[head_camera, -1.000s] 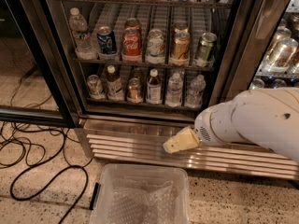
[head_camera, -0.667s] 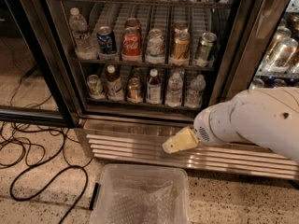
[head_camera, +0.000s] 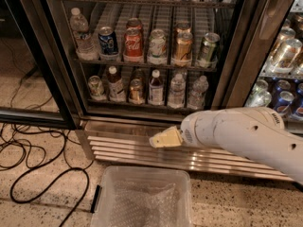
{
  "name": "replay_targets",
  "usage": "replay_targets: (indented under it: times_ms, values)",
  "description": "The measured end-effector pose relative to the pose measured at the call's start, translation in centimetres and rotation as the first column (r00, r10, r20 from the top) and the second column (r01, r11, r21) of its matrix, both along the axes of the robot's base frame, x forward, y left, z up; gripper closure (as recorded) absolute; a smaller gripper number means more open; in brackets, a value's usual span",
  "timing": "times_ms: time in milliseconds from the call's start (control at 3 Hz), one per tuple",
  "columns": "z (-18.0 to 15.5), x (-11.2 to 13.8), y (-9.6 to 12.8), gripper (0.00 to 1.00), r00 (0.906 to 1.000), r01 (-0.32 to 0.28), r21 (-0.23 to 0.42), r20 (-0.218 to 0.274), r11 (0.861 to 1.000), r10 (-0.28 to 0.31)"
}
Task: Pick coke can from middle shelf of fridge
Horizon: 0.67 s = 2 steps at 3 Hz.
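On the fridge (head_camera: pixel 57 56), the coke can (head_camera: pixel 133 44) stands upright on the middle shelf (head_camera: pixel 164 28), just right of the blue Pepsi can (head_camera: pixel 108 40), where it was a second ago. Farther right and lower, before the fridge's ribbed base panel (head_camera: pixel 123 146), the gripper (head_camera: pixel 165 139) has edged slightly left, well apart from the can; open or closed, I cannot tell
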State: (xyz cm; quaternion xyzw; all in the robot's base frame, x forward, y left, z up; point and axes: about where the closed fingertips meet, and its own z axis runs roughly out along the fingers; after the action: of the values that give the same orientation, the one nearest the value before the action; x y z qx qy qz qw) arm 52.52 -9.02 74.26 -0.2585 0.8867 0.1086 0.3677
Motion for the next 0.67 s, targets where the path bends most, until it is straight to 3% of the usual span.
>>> replay_targets:
  times_ms: [333,667]
  values:
    - [0.6,3.7,0.5,0.0,0.9928,0.065,0.076,0.095,0.995,-0.072]
    - [1.7,7.1,2.2,0.0,0.9849,0.096,0.168,0.127,0.981,-0.118]
